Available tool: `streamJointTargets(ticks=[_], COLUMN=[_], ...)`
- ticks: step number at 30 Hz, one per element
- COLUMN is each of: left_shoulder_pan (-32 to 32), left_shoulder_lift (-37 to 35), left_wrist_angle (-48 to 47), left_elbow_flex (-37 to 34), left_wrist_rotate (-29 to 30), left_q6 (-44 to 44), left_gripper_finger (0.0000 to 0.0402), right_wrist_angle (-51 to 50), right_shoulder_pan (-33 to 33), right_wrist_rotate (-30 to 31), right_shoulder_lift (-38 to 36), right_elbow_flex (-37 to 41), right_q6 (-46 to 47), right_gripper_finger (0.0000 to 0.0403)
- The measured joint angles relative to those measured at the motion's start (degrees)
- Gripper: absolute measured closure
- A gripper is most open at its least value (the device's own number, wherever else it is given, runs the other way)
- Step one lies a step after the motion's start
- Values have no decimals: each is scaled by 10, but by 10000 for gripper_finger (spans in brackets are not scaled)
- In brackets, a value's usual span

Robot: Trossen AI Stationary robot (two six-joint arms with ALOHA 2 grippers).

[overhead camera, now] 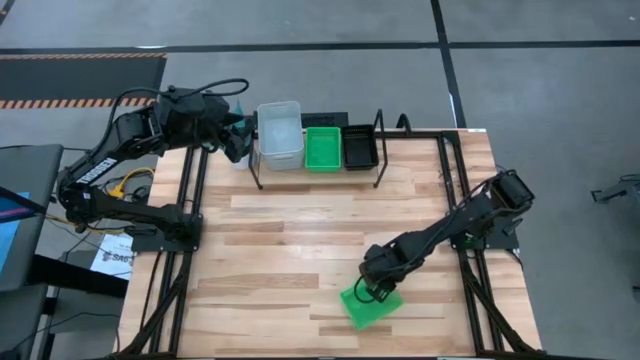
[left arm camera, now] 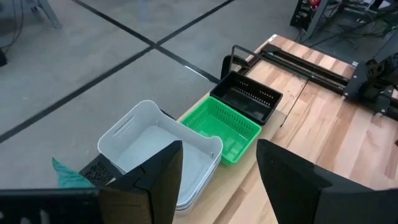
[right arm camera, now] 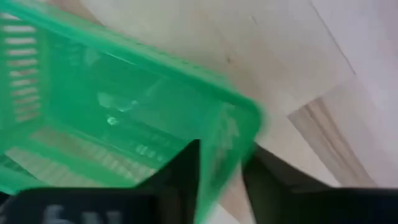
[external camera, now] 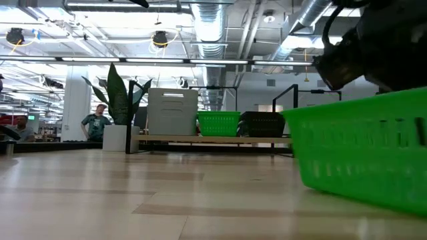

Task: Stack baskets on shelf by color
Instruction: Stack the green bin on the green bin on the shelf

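A bright green basket [overhead camera: 372,307] [external camera: 363,153] rests on the wooden table near its near edge, right of the middle. My right gripper [overhead camera: 374,289] [right arm camera: 221,183] points down over its far side and is closing on one wall. The shelf [overhead camera: 378,150] [external camera: 213,139] stands at the table's far edge. It holds a stack of grey-white baskets [overhead camera: 280,135] [left arm camera: 158,149] at its left, a green basket [overhead camera: 323,148] [left arm camera: 224,127] in the middle and a black basket [overhead camera: 360,148] [left arm camera: 247,98] at its right. My left gripper [overhead camera: 238,138] [left arm camera: 217,186] hovers open, high beside the shelf's left end. My right gripper has the green basket's side wall, close to a corner [right arm camera: 217,146], between its two fingers, one finger [right arm camera: 183,171] inside the basket and the other outside. The fingers come from above, pointing down. The basket's bottom rests on the table.
A teal plant [external camera: 120,100] [left arm camera: 65,174] in a white pot stands just left of the shelf, under my left arm. Bare tabletop [overhead camera: 300,240] stretches between the shelf and the near green basket. People [external camera: 97,121] show far off in the room behind.
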State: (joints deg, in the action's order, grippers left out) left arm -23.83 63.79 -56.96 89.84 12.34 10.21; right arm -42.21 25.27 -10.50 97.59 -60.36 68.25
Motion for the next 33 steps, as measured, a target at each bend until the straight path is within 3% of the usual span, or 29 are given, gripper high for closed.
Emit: streamJointTargets(ticks=[5, 11, 17, 24, 33], left_shoulder_pan=[0, 0, 0, 0, 0], left_shoulder_lift=[0, 0, 0, 0, 0], left_wrist_angle=[-17, -30, -55, -71, -70], left_elbow_flex=[0, 0, 0, 0, 0], left_wrist_rotate=[0, 0, 0, 0, 5], left_q6=[-6, -7, -5, 10, 41], left_gripper_finger=[207, 207, 207, 207, 207], right_wrist_angle=[-4, -22, -24, 8, -65], right_shoulder_pan=[-18, -103, -300, -507, -633], right_wrist_rotate=[-11, 2, 6, 7, -1], right_shoulder_lift=[2, -41, -118, -126, 40], right_elbow_flex=[0, 0, -20, -179, -482], right_q6=[-64, -230, -430, -656, -900], right_gripper_finger=[384, 394, 396, 391, 387])
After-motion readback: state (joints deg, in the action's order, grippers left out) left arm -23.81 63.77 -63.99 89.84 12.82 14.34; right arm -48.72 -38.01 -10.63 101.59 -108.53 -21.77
